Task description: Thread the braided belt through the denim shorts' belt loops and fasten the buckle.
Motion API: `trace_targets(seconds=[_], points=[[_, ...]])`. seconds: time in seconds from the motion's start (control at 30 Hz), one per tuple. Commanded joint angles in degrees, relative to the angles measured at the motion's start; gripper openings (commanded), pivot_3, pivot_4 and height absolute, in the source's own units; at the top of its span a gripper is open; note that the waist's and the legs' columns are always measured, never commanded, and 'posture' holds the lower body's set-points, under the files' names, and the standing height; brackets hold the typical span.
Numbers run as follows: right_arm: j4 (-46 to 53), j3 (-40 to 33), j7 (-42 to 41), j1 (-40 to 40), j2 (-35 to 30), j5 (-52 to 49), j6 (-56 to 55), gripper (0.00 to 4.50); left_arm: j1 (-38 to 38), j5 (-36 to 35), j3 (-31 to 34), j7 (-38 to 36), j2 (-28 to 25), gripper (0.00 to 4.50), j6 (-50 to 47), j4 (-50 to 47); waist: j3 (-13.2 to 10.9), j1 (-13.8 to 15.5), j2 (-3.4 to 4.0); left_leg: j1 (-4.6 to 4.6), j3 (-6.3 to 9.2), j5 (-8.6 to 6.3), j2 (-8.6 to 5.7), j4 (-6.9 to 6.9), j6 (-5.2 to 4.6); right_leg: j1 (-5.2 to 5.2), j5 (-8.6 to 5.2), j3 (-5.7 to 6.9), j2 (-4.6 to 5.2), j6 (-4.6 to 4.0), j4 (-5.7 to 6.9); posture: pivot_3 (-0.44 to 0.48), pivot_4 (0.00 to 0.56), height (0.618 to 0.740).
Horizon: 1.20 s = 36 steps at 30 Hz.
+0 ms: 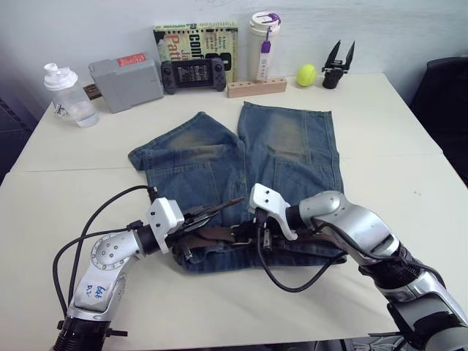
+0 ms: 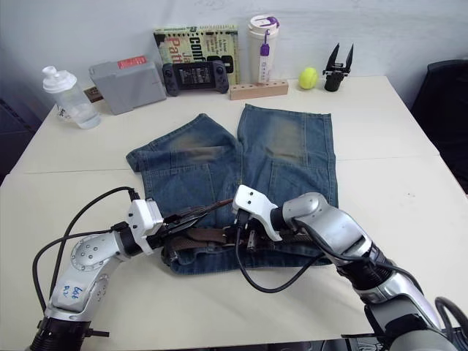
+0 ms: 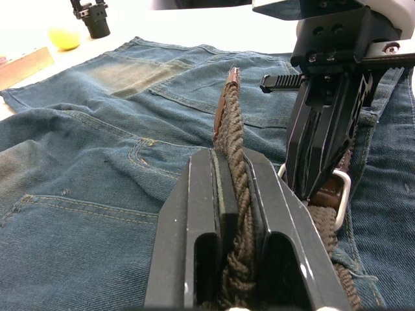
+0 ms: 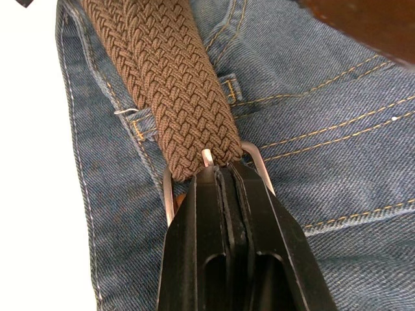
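Note:
The denim shorts [image 1: 241,168] lie flat on the table, waistband towards me. The braided belt [image 4: 165,71] runs along the waistband, past a belt loop [image 4: 230,87]. My left gripper [image 3: 230,159] is shut on the belt near its end. The darker leather tip [image 3: 232,84] sticks up past the fingers, just above the shorts. My right gripper [image 4: 217,172] is shut on the silver buckle [image 4: 256,155], with the braid lying through the frame and the pin [image 4: 206,155] against it. The two grippers [image 1: 208,214] [image 1: 262,240] sit close together over the waistband's middle.
Along the table's far edge stand a water bottle [image 1: 69,95], grey box [image 1: 126,82], game controller [image 1: 194,75], book [image 1: 196,44], tumbler [image 1: 265,45], wooden block [image 1: 256,88], tennis ball [image 1: 306,74] and a spare black gripper [image 1: 338,64]. Black cables loop beside both arms.

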State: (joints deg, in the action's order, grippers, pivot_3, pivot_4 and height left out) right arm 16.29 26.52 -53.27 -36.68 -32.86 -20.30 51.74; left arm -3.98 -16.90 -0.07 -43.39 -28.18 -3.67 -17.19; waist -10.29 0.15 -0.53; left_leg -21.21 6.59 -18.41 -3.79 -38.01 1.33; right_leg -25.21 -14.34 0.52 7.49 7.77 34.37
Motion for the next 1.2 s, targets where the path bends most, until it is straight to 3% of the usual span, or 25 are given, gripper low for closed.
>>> trace_targets(seconds=[0.03, 0.37, 1.2], points=[[2.0, -2.2, 0.2, -1.4, 0.7, -1.0, 0.8, 0.06, -0.2, 0.0, 0.6, 0.2, -0.2, 0.00, 1.2, -0.6, 0.0, -0.1, 0.00, 0.00, 0.01, 0.00, 0.00, 0.00, 0.00, 0.00, 0.00, 0.00, 0.00, 0.00, 0.00, 0.000, 0.150, 0.705], [5.9, -5.1, -0.1, -1.9, -0.7, -3.3, 3.0, 0.06, 0.0, -0.1, 0.6, -0.2, -0.2, 0.00, 1.0, -0.6, 0.0, -0.1, 0.00, -0.02, 0.16, -0.01, -0.01, 0.00, 0.01, -0.04, 0.00, -0.01, 0.01, 0.00, 0.01, 0.000, 0.150, 0.705], [1.9, 1.7, 0.2, 0.5, -0.5, 3.7, -2.8, 0.06, 0.1, 0.0, 0.9, 0.5, -0.3, 0.00, 0.5, -1.1, 0.0, -0.2, 0.00, -0.02, 0.16, 0.00, -0.01, 0.00, 0.02, -0.05, 0.00, -0.02, 0.00, 0.00, 0.04, 0.000, 0.150, 0.705]])
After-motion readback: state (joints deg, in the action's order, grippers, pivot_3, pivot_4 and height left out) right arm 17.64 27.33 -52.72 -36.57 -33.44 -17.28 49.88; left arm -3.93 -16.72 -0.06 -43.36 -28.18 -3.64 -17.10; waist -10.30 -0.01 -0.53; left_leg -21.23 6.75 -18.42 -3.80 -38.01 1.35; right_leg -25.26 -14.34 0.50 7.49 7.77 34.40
